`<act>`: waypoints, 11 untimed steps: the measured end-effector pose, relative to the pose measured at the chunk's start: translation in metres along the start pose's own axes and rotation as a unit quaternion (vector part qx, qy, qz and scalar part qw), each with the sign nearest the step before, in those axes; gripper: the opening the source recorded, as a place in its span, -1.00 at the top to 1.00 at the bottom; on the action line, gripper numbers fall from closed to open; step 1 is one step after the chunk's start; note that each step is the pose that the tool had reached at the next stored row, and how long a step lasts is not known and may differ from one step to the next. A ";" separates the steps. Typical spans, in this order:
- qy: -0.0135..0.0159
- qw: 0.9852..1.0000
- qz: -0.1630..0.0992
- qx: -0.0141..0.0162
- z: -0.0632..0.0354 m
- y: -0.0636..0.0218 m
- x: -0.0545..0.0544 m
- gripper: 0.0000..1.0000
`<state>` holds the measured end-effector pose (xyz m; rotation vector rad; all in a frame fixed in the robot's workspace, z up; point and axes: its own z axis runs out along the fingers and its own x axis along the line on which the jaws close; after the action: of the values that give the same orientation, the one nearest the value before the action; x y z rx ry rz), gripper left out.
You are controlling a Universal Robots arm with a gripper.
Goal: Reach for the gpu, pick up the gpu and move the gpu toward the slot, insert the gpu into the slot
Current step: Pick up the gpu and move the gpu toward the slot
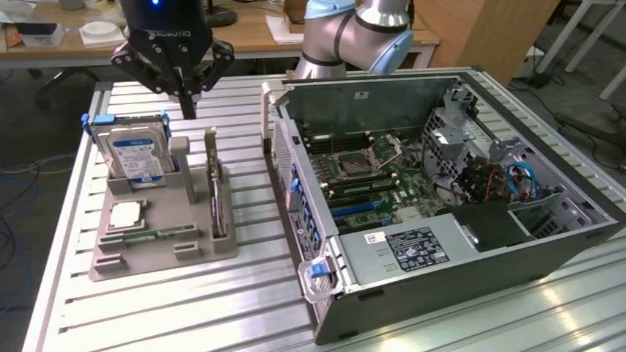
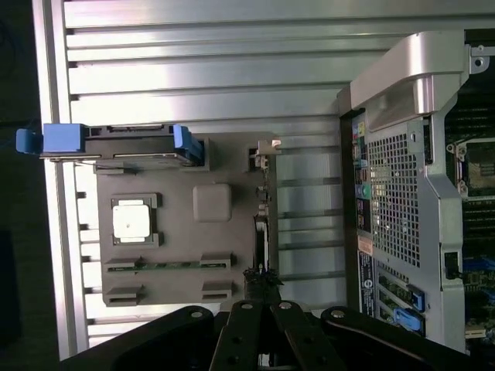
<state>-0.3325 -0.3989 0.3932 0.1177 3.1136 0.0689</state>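
Gripper [image 1: 188, 111] pinched shut, holding nothing, hanging above the grey holder [image 1: 146, 257]. gpu [image 1: 217, 192] stands on edge in the holder, on its side nearest the PC case [image 1: 440, 220], untouched. Risk: descending with the jaws shut rams the card's top edge, tipping or chipping it. The wrist view shows it dark and edge-on; tips look roughly aligned with it, not certain.

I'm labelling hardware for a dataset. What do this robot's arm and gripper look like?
The gripper is glossy black, with linkage fingers that taper to narrow tips. It has white Robotiq lettering on its body and a blue light glowing above that. The arm is made of rounded silver-grey segments with pale blue joint caps.
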 end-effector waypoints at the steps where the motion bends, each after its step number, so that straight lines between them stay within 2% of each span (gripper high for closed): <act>1: 0.000 1.000 0.000 0.000 0.0000 0.0000 0.000 0.80; 6: 0.000 1.000 0.000 0.000 0.0000 0.0000 0.000 0.78; 8: 0.000 1.000 0.000 0.000 0.0000 0.0000 0.000 0.54; 9: 0.000 1.000 0.000 0.000 0.0000 0.0000 0.000 0.54; 11: 0.000 1.000 0.000 0.000 0.0000 0.0000 0.000 0.30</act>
<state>-0.3325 -0.3989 0.3933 0.1178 3.1136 0.0688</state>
